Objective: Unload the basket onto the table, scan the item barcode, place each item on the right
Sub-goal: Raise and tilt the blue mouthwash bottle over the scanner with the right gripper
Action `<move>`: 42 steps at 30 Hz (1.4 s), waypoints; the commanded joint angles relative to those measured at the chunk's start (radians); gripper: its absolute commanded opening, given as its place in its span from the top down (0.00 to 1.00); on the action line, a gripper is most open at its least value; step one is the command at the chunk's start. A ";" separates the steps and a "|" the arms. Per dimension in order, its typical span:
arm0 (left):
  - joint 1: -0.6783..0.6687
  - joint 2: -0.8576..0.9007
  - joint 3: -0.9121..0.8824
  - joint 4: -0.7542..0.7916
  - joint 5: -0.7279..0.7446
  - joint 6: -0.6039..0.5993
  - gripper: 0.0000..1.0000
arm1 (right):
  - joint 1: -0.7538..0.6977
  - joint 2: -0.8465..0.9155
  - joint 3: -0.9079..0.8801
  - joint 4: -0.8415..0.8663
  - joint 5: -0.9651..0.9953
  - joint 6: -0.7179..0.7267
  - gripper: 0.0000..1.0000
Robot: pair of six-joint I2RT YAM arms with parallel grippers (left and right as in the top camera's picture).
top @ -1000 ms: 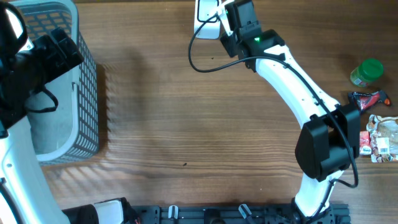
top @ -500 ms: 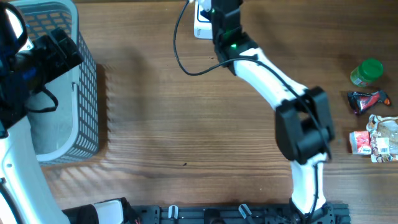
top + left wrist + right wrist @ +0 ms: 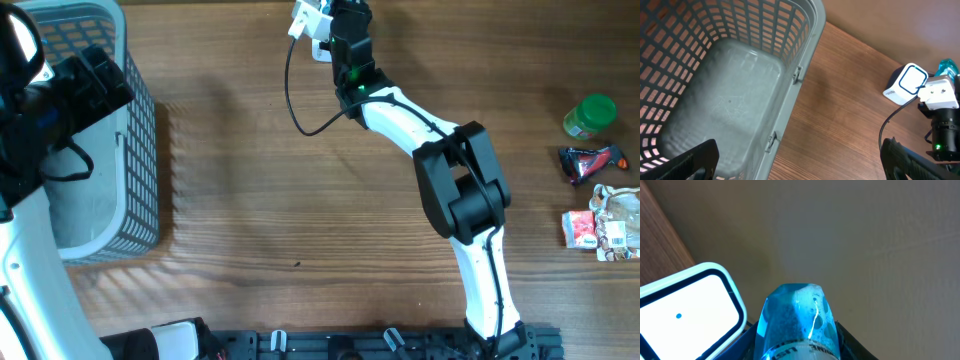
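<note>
My right gripper (image 3: 797, 350) is shut on a clear blue bottle (image 3: 795, 317), which points up past the table's far edge. Right beside the bottle, on its left, is the white barcode scanner (image 3: 687, 305) with its bright window. From overhead, the right gripper (image 3: 345, 22) (image 3: 305, 18) sits at the far edge next to the scanner. The left wrist view shows the scanner (image 3: 907, 82) and a tip of the bottle (image 3: 948, 66). No barcode shows in any view. My left gripper (image 3: 800, 170) hangs open over the rim of the basket, holding nothing.
A grey plastic basket (image 3: 140, 150) stands at the left, with nothing in it. The right arm's black cable (image 3: 298, 100) loops over the table. At the right edge lie a green-lidded jar (image 3: 590, 115), a dark red packet (image 3: 590, 160) and snack packs (image 3: 605, 225).
The right arm has swung left and towards the far edge with the bottle in its grip. The scanner has not moved. The left arm has not moved.
</note>
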 commanded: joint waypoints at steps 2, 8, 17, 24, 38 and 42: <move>0.008 0.001 0.008 0.002 0.005 -0.002 0.00 | 0.010 0.029 0.027 0.021 -0.029 -0.021 0.76; 0.008 0.001 0.008 0.002 0.005 -0.002 0.00 | 0.040 0.036 0.027 0.016 -0.059 -0.021 0.76; 0.008 0.001 0.008 0.002 0.005 -0.001 0.00 | 0.060 0.045 0.027 -0.031 -0.073 -0.063 0.77; 0.008 0.001 0.008 0.002 0.005 -0.001 0.00 | 0.048 0.045 0.026 -0.016 -0.079 -0.241 0.76; 0.008 0.001 0.008 0.002 0.005 -0.001 0.00 | 0.023 0.117 0.026 0.161 -0.155 -0.348 0.78; 0.008 0.001 0.008 0.002 0.005 -0.001 0.00 | 0.018 0.130 0.026 0.186 -0.163 -0.381 0.78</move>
